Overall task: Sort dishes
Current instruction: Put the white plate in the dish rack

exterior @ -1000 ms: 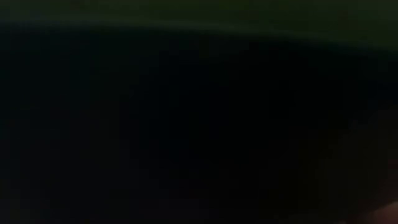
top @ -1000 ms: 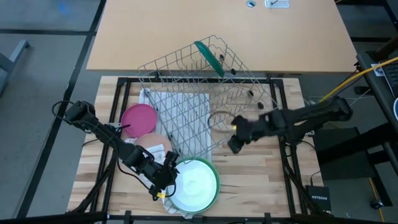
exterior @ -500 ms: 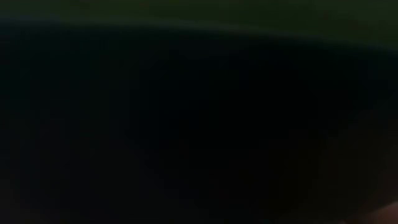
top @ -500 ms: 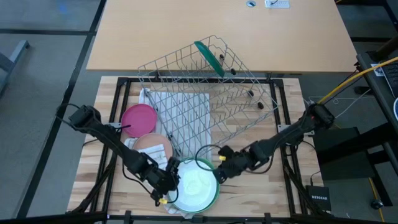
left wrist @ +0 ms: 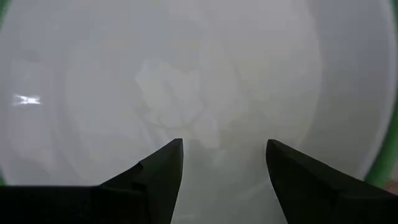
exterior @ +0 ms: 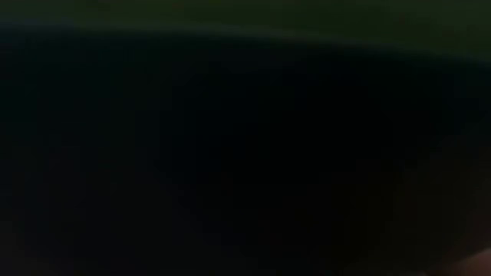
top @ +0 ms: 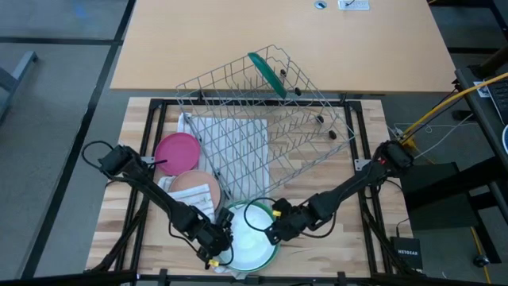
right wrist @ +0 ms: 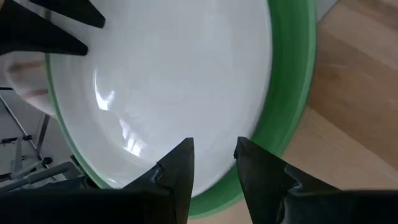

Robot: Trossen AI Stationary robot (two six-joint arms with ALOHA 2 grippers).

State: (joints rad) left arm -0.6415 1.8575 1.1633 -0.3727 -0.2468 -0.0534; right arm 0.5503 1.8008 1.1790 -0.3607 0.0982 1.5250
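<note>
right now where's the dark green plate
In the high view the dark green plate stands on edge in the wire rack, at its far end near the tan table.

Bowl (top: 252, 238) front centre; two plates (top: 178, 148) left; rack (top: 254, 119) behind, on cloth (top: 230, 131).

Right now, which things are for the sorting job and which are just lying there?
For the job: wire rack, green-and-white bowl, pink plate, peach plate, dark green plate standing in the rack.
Just there: striped cloth.
</note>
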